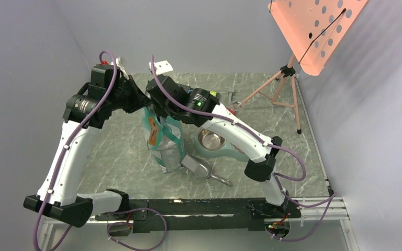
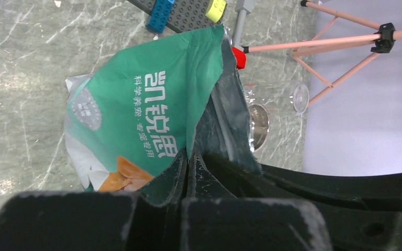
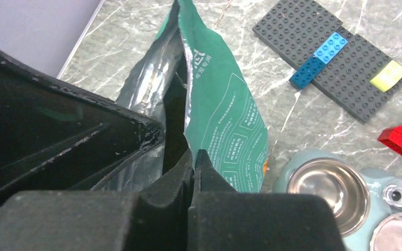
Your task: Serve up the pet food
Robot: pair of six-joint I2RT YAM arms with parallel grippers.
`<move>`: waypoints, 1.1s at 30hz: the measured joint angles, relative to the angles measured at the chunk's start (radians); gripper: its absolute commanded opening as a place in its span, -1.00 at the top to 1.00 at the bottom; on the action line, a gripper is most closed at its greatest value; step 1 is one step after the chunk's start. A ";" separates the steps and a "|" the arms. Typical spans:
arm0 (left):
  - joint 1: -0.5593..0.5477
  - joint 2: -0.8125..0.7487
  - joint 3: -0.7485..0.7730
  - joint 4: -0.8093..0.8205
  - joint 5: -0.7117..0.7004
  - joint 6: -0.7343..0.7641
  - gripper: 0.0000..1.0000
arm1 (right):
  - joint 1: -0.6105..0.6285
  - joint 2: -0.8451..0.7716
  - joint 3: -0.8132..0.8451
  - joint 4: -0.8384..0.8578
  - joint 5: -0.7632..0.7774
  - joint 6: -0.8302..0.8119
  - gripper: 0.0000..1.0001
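Observation:
The teal-and-white pouch (image 1: pixel 163 137) stands upright at the middle of the table, held at its top by both grippers. My left gripper (image 1: pixel 145 107) is shut on one side of the pouch's torn top edge, as the left wrist view shows (image 2: pixel 188 157), with the printed pouch front (image 2: pixel 146 104) below. My right gripper (image 1: pixel 162 116) is shut on the opposite side of the top edge, as the right wrist view shows (image 3: pixel 193 157), beside the pouch back (image 3: pixel 225 120). The mouth gapes a little between them. The pet food is hidden inside the pouch.
The grey-green twin steel bowl dish (image 1: pixel 213 141) lies right of the pouch, also in the right wrist view (image 3: pixel 314 155). The shiny metal scoop (image 1: pixel 198 166) lies in front of it. A grey brick baseplate (image 3: pixel 335 57) lies behind. A pink tripod stand (image 1: pixel 285 86) stands far right.

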 measured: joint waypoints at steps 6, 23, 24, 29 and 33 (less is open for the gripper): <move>-0.002 -0.025 -0.040 -0.011 -0.020 0.010 0.30 | 0.017 -0.018 -0.034 0.036 0.002 -0.029 1.00; -0.070 -0.021 0.003 -0.148 -0.238 0.085 1.00 | 0.049 -0.076 -0.158 0.207 -0.025 -0.120 1.00; -0.070 -0.009 0.048 -0.206 -0.286 0.090 1.00 | 0.049 -0.076 -0.158 0.219 -0.043 -0.118 1.00; -0.067 0.091 0.324 -0.533 -0.519 0.106 1.00 | 0.047 -0.026 -0.085 0.272 -0.158 -0.084 1.00; -0.049 0.108 0.454 -0.572 -0.632 0.165 1.00 | 0.043 -0.007 -0.086 0.398 -0.265 -0.007 1.00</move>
